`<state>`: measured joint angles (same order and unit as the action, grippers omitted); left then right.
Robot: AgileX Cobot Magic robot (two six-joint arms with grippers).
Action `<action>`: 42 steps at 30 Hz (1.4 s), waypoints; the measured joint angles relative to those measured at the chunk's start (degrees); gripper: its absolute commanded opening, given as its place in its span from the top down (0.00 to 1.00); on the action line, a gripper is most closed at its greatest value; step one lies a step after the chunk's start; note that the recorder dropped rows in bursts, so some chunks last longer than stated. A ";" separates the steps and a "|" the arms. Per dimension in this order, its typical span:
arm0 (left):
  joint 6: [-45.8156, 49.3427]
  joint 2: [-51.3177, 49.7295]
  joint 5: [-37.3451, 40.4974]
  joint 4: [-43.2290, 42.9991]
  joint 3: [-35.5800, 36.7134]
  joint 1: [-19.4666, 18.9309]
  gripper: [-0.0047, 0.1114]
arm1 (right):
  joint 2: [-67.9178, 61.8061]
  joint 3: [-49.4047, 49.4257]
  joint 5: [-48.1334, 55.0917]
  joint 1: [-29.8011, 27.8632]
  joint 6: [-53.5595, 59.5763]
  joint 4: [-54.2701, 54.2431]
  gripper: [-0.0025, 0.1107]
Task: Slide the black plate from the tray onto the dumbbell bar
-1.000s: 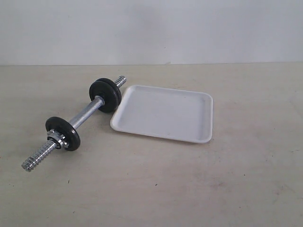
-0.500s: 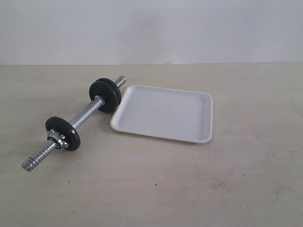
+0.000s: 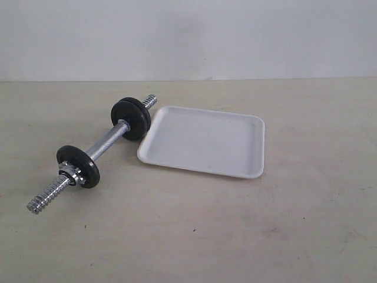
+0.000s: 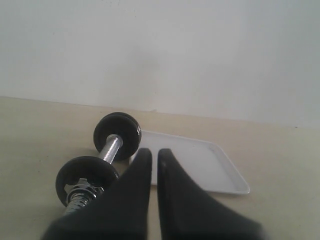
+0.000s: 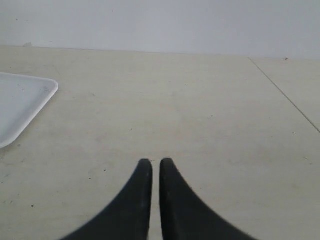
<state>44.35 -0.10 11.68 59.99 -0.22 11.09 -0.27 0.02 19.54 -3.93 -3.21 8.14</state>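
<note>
Lying unmoved: bar [image 3: 106,141], black plates [image 3: 132,118] threaded, 9 o'clock of bare tray [image 3: 203,141]; left claw [image 4: 154,152], right claw [image 5: 155,162] together, empty; task seemingly done.

The left gripper [image 4: 154,152] is seen with its two black jaws pressed close together, only a thin slit left between them. The right gripper [image 5: 155,162] is closed the same way.
</note>
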 measured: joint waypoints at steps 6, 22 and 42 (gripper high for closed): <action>0.00 0.00 0.00 0.00 0.00 0.00 0.92 | 0.00 0.00 0.00 0.00 0.00 0.00 0.94; 0.00 0.00 0.00 0.00 0.00 0.00 0.92 | 0.00 0.00 0.00 0.00 0.13 0.00 0.94; 0.03 0.00 -5.69 -0.13 0.00 -7.96 0.92 | 0.00 0.00 0.00 0.00 0.13 0.00 0.94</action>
<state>44.38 -0.10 5.98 59.86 -0.22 3.12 -0.27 0.02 19.54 -3.93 -3.08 8.14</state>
